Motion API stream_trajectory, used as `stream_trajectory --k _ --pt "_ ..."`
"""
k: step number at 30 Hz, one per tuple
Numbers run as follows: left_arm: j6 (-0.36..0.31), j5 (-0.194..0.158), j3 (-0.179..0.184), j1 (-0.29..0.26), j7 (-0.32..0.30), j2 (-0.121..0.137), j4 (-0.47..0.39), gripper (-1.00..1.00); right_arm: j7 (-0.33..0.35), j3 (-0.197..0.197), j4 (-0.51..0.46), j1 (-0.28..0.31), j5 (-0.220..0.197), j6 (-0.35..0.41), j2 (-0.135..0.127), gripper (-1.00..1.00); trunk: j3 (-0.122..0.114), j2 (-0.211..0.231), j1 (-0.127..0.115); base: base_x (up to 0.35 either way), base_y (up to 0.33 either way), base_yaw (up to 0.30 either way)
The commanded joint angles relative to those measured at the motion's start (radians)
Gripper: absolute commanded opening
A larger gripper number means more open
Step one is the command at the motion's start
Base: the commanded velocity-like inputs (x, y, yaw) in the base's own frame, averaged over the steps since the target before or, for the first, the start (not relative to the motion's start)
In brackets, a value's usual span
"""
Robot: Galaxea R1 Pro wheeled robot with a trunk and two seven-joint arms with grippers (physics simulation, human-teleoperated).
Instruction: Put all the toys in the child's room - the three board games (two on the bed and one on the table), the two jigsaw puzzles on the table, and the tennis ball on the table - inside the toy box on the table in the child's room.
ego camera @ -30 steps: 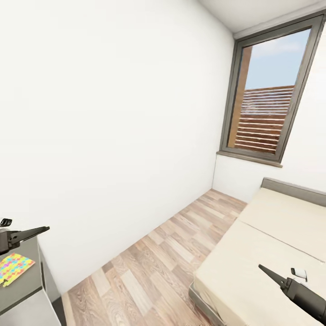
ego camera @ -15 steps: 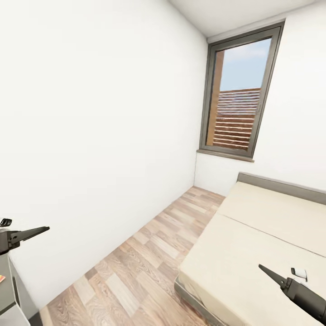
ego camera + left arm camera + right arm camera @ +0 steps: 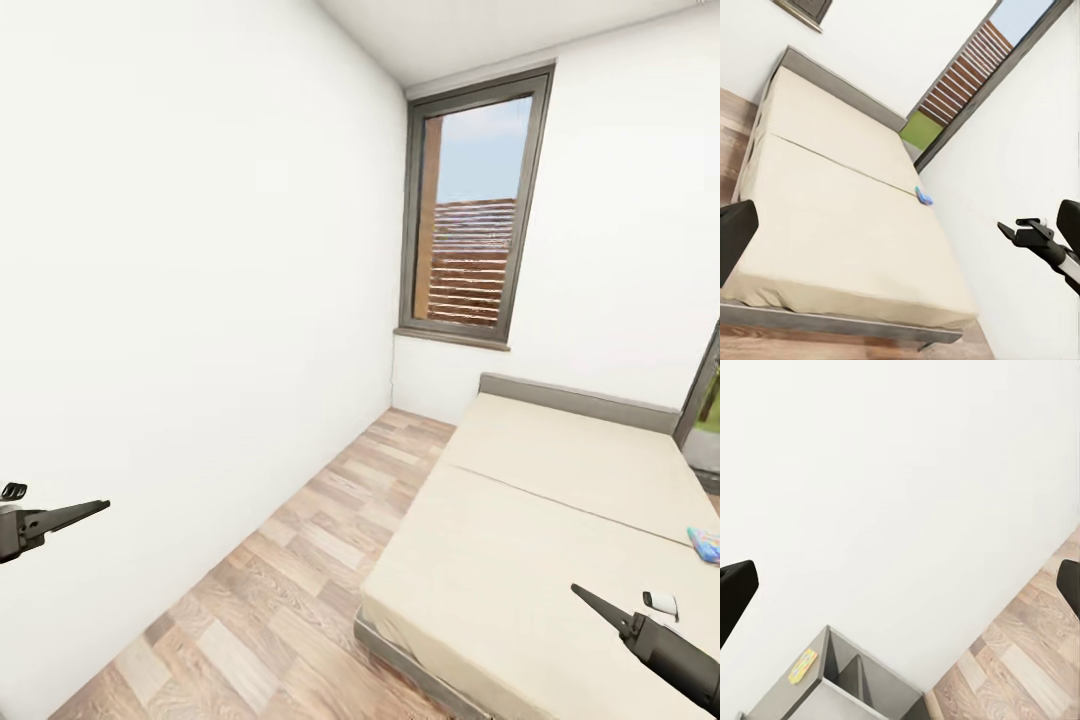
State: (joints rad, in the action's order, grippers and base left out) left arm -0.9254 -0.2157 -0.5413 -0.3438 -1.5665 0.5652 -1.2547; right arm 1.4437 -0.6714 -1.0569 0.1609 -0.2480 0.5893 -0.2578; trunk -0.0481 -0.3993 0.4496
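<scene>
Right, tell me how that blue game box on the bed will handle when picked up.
The blue box looks small and flat, so probably light and stiff. It lies flat on the bed, so it is unlikely to roll or tip. Lying low on the soft-looking cover near the far edge, it may be awkward to get fingers under. It is too small here to judge its surface.

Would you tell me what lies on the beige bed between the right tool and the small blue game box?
Only bare beige bed cover lies between the right tool and the blue game box, in the head view.
</scene>
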Motion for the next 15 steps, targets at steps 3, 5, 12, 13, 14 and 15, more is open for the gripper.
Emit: stream_trajectory --k 3,5,12,13,14,15 --pt "-0.010 0.001 0.000 0.000 -0.004 0.000 0.000 1.00 0.003 0.000 0.001 0.001 -0.001 0.010 0.000 1.00 0.000 -0.001 0.000 0.000 0.000 -0.278" --pt "-0.010 0.001 0.000 0.000 -0.004 0.001 0.000 1.00 0.003 -0.001 0.001 0.001 -0.001 0.010 0.000 1.00 0.000 -0.001 0.000 0.000 0.000 -0.278" --pt "-0.009 0.001 0.000 0.000 -0.004 0.000 -0.001 1.00 0.002 -0.009 0.001 0.002 -0.001 0.010 0.000 1.00 0.000 -0.001 0.000 -0.013 -0.001 -0.278" --pt "-0.009 0.001 0.000 0.000 -0.004 0.000 -0.002 1.00 0.002 -0.010 0.001 0.002 -0.001 0.010 0.000 1.00 0.000 -0.001 0.000 -0.057 -0.014 -0.278" --pt "-0.009 0.001 0.000 0.000 -0.004 -0.001 -0.002 1.00 0.002 -0.010 0.001 0.001 -0.001 0.010 0.000 1.00 0.000 -0.001 0.000 -0.069 -0.028 -0.278" --pt "-0.009 0.001 0.000 0.000 -0.004 -0.001 -0.002 1.00 0.001 -0.011 0.001 0.001 -0.001 0.010 0.000 1.00 0.000 -0.001 0.000 -0.079 -0.041 -0.278"
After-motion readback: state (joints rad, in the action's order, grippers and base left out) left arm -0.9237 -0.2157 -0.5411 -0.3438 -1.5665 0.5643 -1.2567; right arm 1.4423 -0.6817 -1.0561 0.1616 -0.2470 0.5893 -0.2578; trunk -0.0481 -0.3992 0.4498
